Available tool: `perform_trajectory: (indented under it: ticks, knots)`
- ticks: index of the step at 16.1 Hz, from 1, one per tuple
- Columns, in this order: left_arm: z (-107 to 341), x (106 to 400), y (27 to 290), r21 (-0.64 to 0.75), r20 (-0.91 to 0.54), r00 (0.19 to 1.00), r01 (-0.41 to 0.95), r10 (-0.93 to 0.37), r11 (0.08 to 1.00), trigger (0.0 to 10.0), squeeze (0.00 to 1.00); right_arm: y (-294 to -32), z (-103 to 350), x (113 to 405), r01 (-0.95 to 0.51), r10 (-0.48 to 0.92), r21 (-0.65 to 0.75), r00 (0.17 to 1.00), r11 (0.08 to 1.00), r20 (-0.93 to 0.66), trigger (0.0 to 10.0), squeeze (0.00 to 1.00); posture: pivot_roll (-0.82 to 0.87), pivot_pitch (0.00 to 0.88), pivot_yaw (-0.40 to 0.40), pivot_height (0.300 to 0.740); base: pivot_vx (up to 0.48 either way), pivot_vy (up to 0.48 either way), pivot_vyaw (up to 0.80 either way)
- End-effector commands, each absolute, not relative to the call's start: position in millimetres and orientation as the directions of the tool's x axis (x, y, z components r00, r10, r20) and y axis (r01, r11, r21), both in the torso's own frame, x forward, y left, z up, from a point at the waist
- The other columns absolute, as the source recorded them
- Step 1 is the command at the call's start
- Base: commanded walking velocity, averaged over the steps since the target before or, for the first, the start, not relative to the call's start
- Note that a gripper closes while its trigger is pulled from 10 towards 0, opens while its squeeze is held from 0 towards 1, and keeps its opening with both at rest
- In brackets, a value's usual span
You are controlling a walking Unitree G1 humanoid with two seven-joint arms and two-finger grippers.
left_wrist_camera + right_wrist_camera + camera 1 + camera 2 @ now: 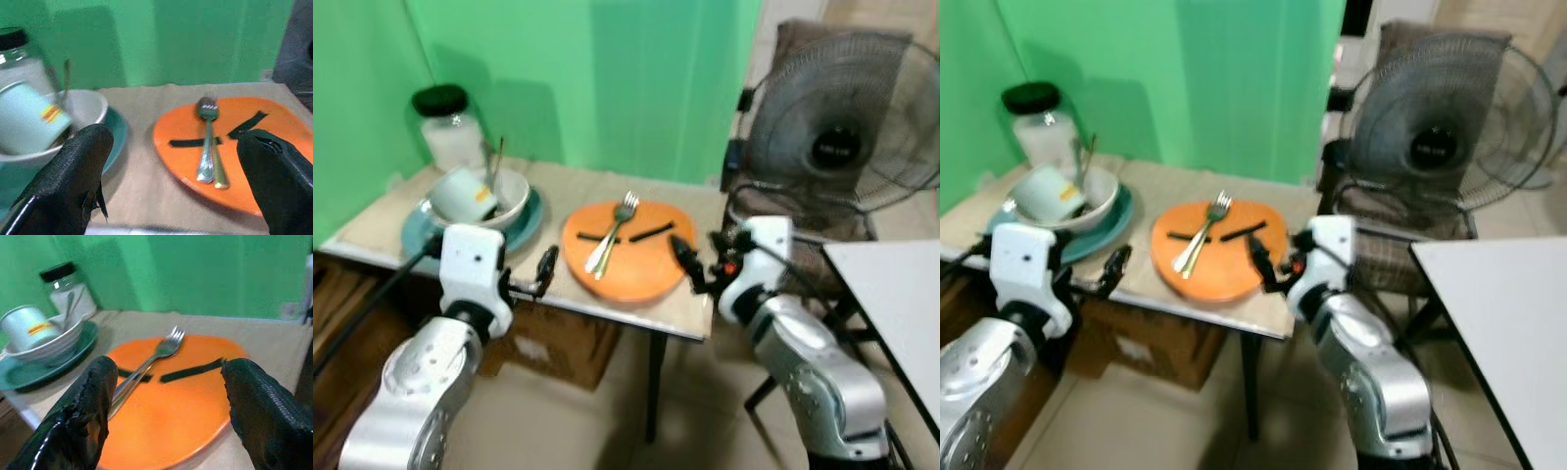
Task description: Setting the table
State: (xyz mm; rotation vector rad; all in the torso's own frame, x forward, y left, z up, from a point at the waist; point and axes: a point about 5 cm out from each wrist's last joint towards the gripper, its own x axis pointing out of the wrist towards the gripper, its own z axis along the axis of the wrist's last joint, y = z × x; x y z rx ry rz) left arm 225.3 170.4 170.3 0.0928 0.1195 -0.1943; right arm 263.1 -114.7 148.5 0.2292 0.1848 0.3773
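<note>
An orange plate point(641, 269) lies on the beige table point(558, 186), near its front edge. A fork point(615, 230) and a second utensil lie side by side on the plate, across the left of two black strips point(190, 370). To the left, a white bowl point(514, 196) sits on a teal plate point(527, 227). The bowl holds a tilted pale mug point(462, 194) and an upright utensil. My left gripper point(545, 271) hangs open at the table's front edge, between the two plates. My right gripper point(683, 257) is open just right of the orange plate's rim, with nothing in it.
A glass jar point(450, 132) with a black lid stands behind the bowl against the green backdrop. A standing fan point(842, 127) is at the right, close to my right arm. A white table point(896, 294) juts in at the right. A cardboard box point(558, 348) sits under the beige table.
</note>
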Motion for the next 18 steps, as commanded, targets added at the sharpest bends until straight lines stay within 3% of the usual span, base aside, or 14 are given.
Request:
perform_trajectory:
  ticks: [1, 3, 7, 14, 18]
  knots:
    - [171.2, 224.3, 164.6, 0.071, -0.123, 0.968, 0.227, -0.218, 0.971, 10.0, 0.00, -123.3, 150.0, 262.6, -0.318, 0.356, 0.238, 0.925, 0.918, -0.136, 10.0, 0.00, 0.00, 0.017, 0.048, 0.740, 0.289, 0.000, 0.00]
    - [170.5, 224.6, 164.8, 0.072, -0.126, 0.968, 0.227, -0.216, 0.971, 10.0, 0.00, -123.8, 149.7, 262.5, -0.318, 0.356, 0.237, 0.924, 0.918, -0.137, 10.0, 0.00, 0.00, 0.015, 0.048, 0.740, 0.289, 0.000, 0.00]
    - [171.5, 229.0, 165.8, 0.070, -0.118, 0.970, 0.221, -0.212, 0.973, 10.0, 0.00, -126.1, 148.6, 262.3, -0.302, 0.345, 0.250, 0.926, 0.920, -0.152, 10.0, 0.00, -0.01, 0.006, 0.054, 0.740, 0.291, 0.000, -0.74]
    - [163.1, 232.1, 159.2, 0.061, -0.128, 0.961, 0.253, -0.244, 0.965, 10.0, 0.00, -132.7, 146.9, 259.5, -0.292, 0.328, 0.215, 0.933, 0.932, -0.152, 10.0, 0.00, -0.05, 0.000, 0.051, 0.740, 0.288, 0.000, 0.00]
    - [157.3, 239.5, 157.4, 0.067, -0.163, 0.956, 0.259, -0.245, 0.964, 10.0, 0.00, -137.1, 146.4, 264.1, -0.289, 0.323, 0.215, 0.936, 0.933, -0.141, 10.0, 0.00, 0.00, 0.000, 0.046, 0.740, 0.000, 0.000, 0.00]
